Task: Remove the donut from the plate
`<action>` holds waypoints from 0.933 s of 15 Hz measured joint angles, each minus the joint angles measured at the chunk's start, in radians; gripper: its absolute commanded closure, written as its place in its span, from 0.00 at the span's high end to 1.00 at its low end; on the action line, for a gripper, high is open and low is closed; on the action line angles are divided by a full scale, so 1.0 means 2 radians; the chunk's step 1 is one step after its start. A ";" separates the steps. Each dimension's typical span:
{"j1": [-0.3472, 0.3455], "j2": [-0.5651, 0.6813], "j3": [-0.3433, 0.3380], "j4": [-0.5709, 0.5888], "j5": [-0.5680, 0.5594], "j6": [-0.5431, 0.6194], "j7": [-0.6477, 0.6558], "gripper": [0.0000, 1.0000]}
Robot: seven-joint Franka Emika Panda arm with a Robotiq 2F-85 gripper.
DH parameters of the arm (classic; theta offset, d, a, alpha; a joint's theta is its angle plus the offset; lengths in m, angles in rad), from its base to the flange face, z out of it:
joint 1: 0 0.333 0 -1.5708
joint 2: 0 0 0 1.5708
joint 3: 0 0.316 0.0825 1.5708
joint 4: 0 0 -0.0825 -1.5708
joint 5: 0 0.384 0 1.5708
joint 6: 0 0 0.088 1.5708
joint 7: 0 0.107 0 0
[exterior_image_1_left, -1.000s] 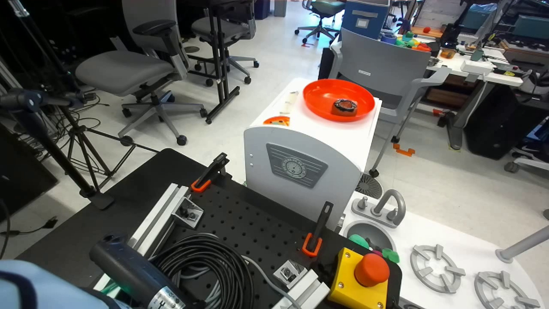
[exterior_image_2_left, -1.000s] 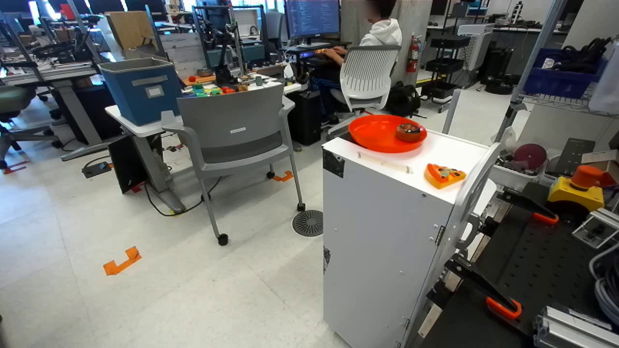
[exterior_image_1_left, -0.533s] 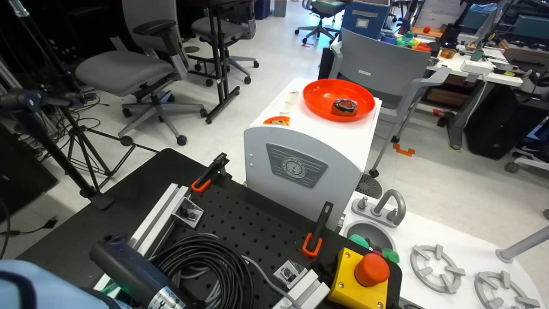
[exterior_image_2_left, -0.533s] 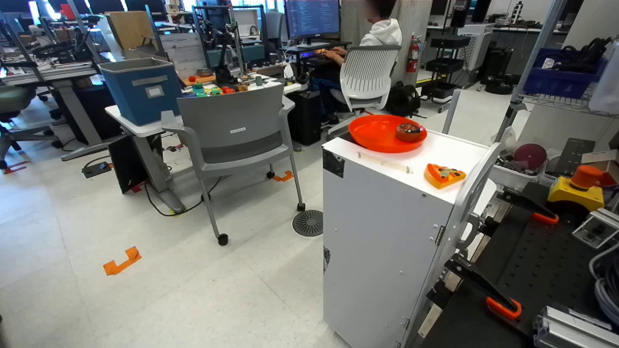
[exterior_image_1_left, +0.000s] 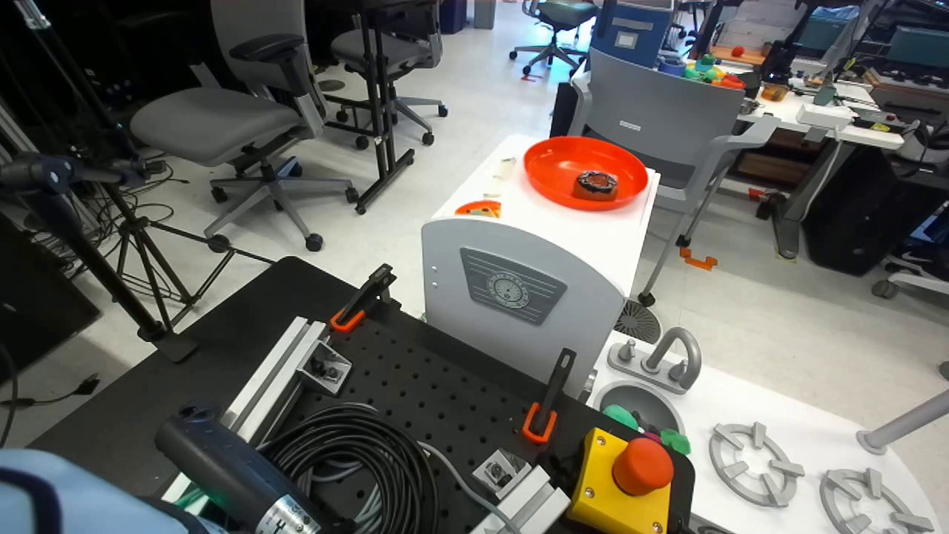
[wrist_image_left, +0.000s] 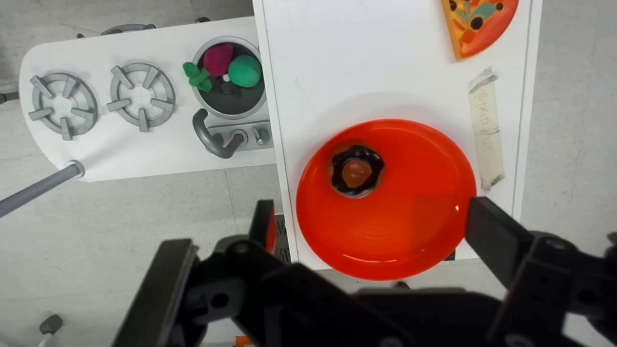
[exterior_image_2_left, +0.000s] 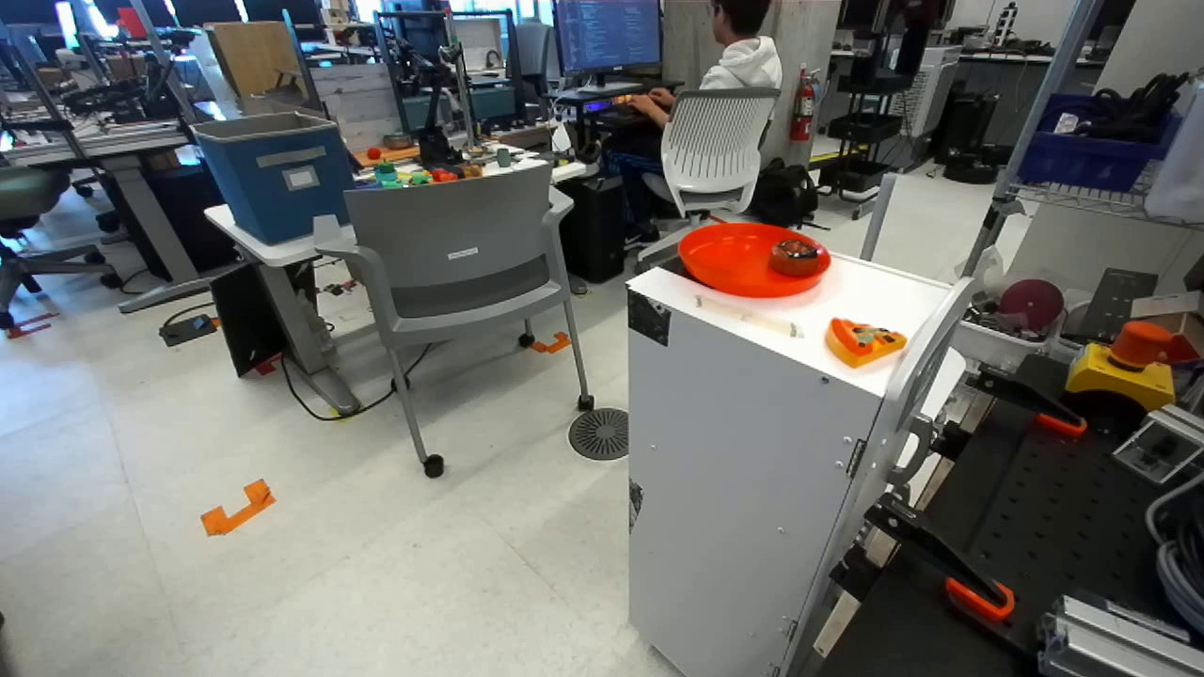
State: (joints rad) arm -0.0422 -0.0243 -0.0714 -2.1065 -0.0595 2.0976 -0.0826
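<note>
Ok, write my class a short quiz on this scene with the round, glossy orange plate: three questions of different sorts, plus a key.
1. True or false: the round brown donut with dark icing lies on the round orange plate.
2. Which shares the flat white box top with the plate? A: yellow box with red button. B: wedge-shaped orange pizza slice. C: blue bin.
3. Fill in: in the wrist view, the black two-fingered gripper is ... (open/shut).
Key: 1 true; 2 B; 3 open.
</note>
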 measured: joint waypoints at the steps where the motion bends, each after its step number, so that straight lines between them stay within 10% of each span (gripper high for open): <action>1: 0.000 0.003 0.000 0.003 0.000 0.001 0.005 1.00; 14: 0.000 0.005 0.002 0.003 -0.002 0.021 0.020 1.00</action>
State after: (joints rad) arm -0.0425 -0.0141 -0.0672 -2.1010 -0.0637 2.1399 -0.0420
